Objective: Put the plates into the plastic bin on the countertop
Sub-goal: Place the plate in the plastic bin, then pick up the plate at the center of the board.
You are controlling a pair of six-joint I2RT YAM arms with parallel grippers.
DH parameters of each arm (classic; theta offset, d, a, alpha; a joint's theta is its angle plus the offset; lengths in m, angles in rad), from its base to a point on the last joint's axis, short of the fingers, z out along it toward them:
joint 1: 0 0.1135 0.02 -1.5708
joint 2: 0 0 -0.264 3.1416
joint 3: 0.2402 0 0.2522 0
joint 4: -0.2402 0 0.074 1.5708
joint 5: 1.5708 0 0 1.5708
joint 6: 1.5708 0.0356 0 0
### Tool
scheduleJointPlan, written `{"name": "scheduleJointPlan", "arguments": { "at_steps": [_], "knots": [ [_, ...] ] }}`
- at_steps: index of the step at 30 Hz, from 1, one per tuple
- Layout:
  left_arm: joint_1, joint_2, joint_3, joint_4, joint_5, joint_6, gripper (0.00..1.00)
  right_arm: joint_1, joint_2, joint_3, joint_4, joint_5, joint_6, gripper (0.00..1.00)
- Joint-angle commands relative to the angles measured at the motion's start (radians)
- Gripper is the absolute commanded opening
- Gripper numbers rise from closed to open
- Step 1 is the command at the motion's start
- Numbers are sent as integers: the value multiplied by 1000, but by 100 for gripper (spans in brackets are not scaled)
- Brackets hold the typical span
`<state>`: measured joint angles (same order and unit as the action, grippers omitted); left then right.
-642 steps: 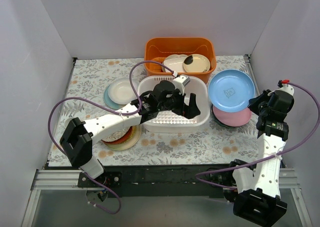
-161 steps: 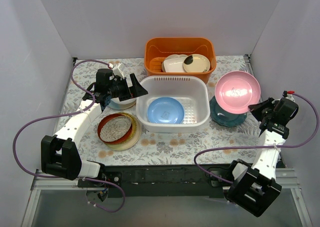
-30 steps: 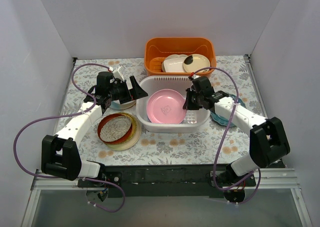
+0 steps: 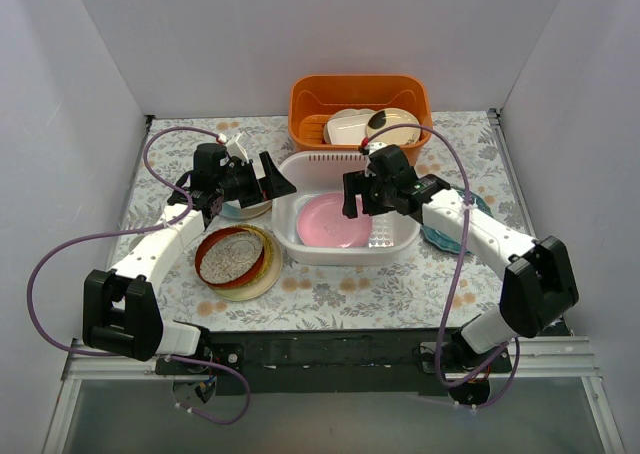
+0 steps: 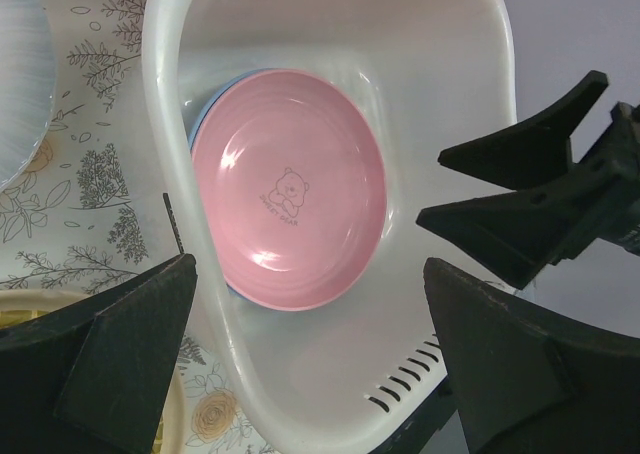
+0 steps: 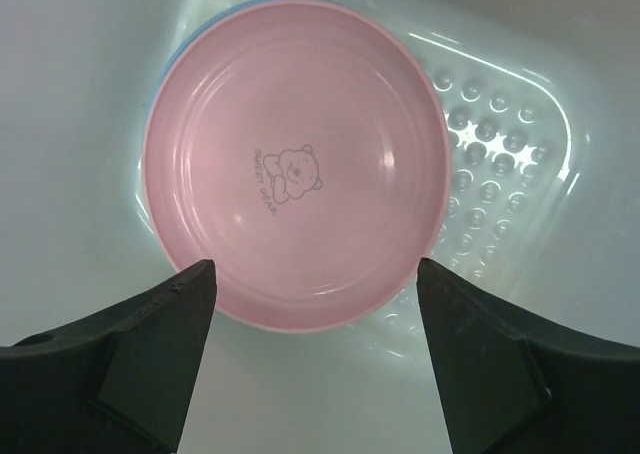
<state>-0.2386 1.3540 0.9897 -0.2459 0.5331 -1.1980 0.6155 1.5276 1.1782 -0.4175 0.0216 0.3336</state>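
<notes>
The pink plate (image 4: pixel 325 224) with a bear print lies flat in the white plastic bin (image 4: pixel 340 257), on top of a blue plate (image 6: pixel 200 32) whose edge peeks out. My right gripper (image 4: pixel 365 196) hovers open just above the pink plate (image 6: pixel 295 164), touching nothing. My left gripper (image 4: pixel 272 177) stands open at the bin's left rim (image 5: pixel 180 204), nothing between its fingers. A red-rimmed plate (image 4: pixel 232 256) rests on a yellow one on the countertop (image 4: pixel 340 292) to the left. A cream-and-light-blue plate (image 4: pixel 240 210) sits under the left arm. A teal plate (image 4: pixel 440 238) shows past the right arm.
An orange basket (image 4: pixel 360 94) behind the bin holds a cream plate with a dark blotch and other dishes. White walls close in the left, back and right sides. My right arm stretches across the bin's right end.
My right gripper has opened and let go of the pink plate, which went from tilted to flat in the bin. The right gripper shifted far left. The left arm has moved to the left.
</notes>
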Motion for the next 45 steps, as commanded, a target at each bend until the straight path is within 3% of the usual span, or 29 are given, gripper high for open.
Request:
{"name": "scheduleJointPlan", "arguments": {
  "at_steps": [1, 17, 28, 34, 45],
  "knots": [
    [5, -1, -8, 17, 16, 0, 98, 4, -112, 2, 57, 55, -15, 89],
    [5, 5, -8, 25, 25, 0, 98, 4, -130, 3, 95, 55, -28, 94],
    [4, 4, -13, 23, 25, -2, 98, -8, -181, 38, 33, 116, -38, 97],
    [5, -4, -16, 25, 27, -2, 98, -78, -240, 8, 17, 118, -39, 98],
    [4, -18, -26, 23, 25, -3, 98, -290, -310, -98, 26, -41, -38, 98]
  ]
}}
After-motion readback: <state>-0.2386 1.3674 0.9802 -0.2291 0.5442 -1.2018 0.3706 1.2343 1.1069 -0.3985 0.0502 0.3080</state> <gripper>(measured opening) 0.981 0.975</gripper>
